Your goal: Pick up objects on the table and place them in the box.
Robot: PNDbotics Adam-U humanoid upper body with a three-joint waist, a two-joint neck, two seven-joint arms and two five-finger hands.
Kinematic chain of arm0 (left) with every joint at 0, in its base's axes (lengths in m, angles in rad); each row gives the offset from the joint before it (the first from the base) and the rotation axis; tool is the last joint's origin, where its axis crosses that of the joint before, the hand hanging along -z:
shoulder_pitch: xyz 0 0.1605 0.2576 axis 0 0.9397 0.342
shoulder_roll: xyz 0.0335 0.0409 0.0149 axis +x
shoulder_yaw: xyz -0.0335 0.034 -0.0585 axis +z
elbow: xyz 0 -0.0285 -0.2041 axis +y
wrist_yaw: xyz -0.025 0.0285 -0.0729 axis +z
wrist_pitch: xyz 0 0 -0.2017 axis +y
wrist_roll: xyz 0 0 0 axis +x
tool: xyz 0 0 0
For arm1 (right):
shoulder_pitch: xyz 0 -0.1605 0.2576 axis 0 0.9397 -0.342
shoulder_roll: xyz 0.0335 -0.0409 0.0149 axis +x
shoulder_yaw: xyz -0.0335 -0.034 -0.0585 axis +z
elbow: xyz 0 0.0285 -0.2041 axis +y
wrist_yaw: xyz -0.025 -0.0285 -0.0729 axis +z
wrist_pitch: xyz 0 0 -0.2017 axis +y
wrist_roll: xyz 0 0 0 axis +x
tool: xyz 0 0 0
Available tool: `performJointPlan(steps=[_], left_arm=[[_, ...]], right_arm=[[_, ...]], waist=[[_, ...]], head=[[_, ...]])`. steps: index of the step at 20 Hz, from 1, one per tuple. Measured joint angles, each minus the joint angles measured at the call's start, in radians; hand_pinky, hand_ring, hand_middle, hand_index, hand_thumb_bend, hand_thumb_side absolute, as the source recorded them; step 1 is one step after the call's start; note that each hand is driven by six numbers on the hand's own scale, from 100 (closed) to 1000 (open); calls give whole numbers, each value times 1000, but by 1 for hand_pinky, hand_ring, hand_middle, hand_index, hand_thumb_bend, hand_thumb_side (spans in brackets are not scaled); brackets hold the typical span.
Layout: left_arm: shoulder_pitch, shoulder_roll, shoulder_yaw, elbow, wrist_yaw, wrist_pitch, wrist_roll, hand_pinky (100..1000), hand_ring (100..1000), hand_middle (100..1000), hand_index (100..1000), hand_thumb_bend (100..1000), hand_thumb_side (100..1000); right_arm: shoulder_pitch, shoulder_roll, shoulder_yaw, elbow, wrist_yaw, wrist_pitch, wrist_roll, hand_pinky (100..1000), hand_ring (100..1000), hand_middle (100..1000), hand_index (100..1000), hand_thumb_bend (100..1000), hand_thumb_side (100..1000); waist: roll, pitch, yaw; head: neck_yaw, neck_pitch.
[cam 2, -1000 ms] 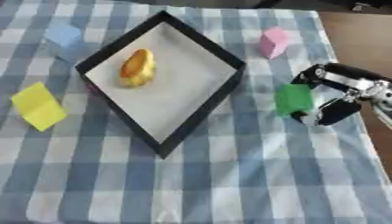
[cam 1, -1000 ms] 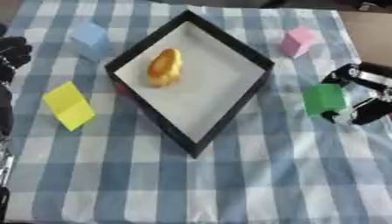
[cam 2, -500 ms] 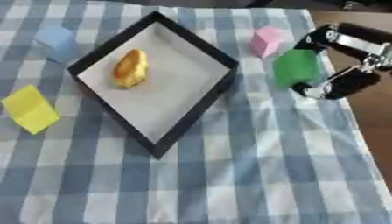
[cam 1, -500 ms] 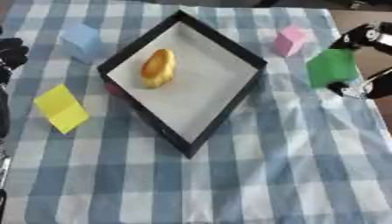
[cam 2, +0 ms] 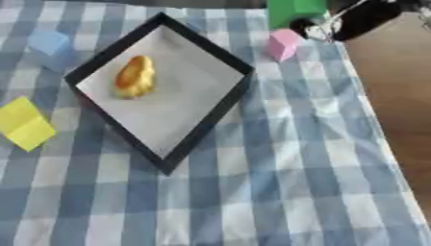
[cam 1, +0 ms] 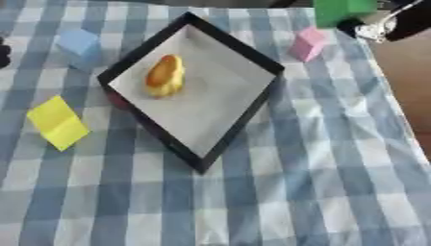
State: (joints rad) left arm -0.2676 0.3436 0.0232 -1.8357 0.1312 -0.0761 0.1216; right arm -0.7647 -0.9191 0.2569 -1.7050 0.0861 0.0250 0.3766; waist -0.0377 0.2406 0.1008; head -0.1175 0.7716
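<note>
Right robot hand [cam 2: 358,19] grips green block [cam 2: 295,10], top edge.

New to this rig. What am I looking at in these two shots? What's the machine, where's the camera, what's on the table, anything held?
Both shots come from one stereo camera in a humanoid robot's head, looking down at its table. A checked cloth covers it. On it sit a black box with a yellow-orange item inside, a yellow block, a blue block and a pink block. At the top, the robot's right hand holds a green block lifted. A dark bit at the left edge may be the left hand; too little shows.
</note>
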Motion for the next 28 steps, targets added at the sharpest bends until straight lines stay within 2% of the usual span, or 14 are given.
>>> performJointPlan(steps=[6, 12, 16, 20, 24, 28], left_arm=[[3, 23, 3, -67, 2, -9, 12, 837, 765, 701, 880, 100, 787], [5, 30, 3, -94, 15, 0, 6, 834, 754, 688, 872, 100, 799], [22, 29, 11, -104, 17, -3, 13, 824, 727, 652, 849, 100, 787], [37, 29, 38, -132, 18, -30, 56, 815, 720, 643, 838, 100, 755], [19, 29, 56, -143, 21, -82, 108, 815, 710, 650, 840, 100, 745], [8, 31, 56, -144, 16, -106, 110, 814, 715, 652, 840, 100, 741]], right_arm=[[-125, 111, 39, 125, 47, -15, 7, 808, 634, 485, 615, 100, 100], [-201, 216, 70, 268, 111, -58, 15, 806, 634, 485, 615, 100, 100], [-204, 265, 81, 358, 168, -79, 20, 804, 639, 489, 618, 100, 100], [-202, 301, 85, 438, 252, -103, 10, 801, 641, 493, 621, 100, 100], [-182, 335, 96, 491, 322, -132, 11, 799, 643, 499, 627, 100, 100], [-161, 358, 101, 529, 366, -141, 23, 800, 651, 508, 636, 100, 100]], waist=[[0, 0, 35], [0, 1, 83], [0, 1, 110], [0, 8, 126], [0, 8, 129], [0, 8, 128]], head=[[-40, 0], [-87, 0], [-113, 0], [-139, 0], [-149, 0], [-149, 0]])
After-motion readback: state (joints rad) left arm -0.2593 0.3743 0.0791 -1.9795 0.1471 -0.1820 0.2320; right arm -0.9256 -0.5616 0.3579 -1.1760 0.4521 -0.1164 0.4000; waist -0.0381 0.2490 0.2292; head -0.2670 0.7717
